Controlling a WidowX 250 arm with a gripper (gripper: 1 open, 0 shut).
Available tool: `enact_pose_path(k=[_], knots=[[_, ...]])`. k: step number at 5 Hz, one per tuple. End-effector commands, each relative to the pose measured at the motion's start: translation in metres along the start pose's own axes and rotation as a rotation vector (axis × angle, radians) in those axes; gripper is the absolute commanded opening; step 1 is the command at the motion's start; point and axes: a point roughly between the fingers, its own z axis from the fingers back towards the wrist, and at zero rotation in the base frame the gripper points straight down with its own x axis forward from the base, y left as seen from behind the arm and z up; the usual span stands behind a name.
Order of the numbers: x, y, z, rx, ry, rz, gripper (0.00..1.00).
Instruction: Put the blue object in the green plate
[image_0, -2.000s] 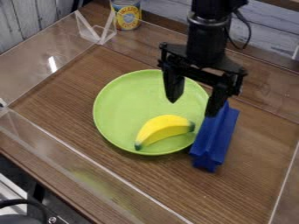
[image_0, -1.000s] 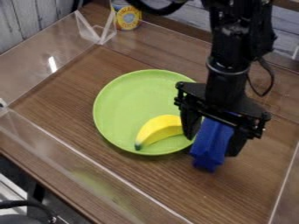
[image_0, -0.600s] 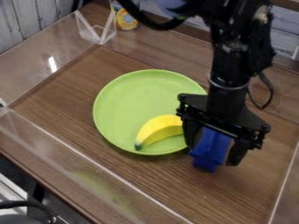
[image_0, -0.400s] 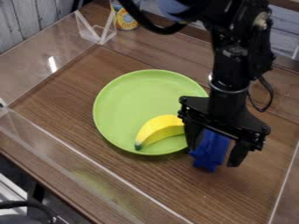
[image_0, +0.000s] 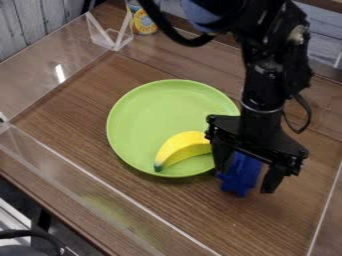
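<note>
Gripper: black, two-fingered gripper (image_0: 251, 166) at lower right of the frame, pointing straight down from a black arm (image_0: 271, 60) that enters from the top edge.
Jaws: spread wide, one finger on each long side of the blue object; no clamping visible, and contact between fingers and block cannot be confirmed.
Blue object: dark-blue block (image_0: 241, 174) lying on the table at lower right, between the two fingers, its upper part hidden behind the gripper body. It lies outside the plate, just beside the plate's right rim.
Green plate: round, lime-green plate (image_0: 140, 113) at centre frame, resting flat on the table.
Banana: yellow banana (image_0: 183, 150) lying inside the plate in its lower right part, near the image-left finger.
Table: brown wood-grain surface (image_0: 80, 190) enclosed by clear panels.
Background: a yellow-labelled container (image_0: 144, 17) stands beyond the upper panel, top centre left; details too blurred to read.
</note>
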Motion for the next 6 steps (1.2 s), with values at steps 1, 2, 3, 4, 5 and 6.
enact_pose_path(k=[1, 2, 3, 4, 5, 6], knots=[[0.003, 0.0, 0.001, -0.005, -0.021, -0.001, 1.0], [0.005, 0.001, -0.003, -0.006, -0.027, -0.001, 1.0], [0.006, 0.002, -0.006, -0.006, -0.03, 0.0, 1.0], [0.007, 0.003, -0.008, -0.006, -0.032, 0.001, 1.0], [0.007, 0.004, -0.011, -0.006, -0.033, 0.003, 1.0], [0.008, 0.004, -0.014, -0.007, -0.033, 0.007, 1.0]])
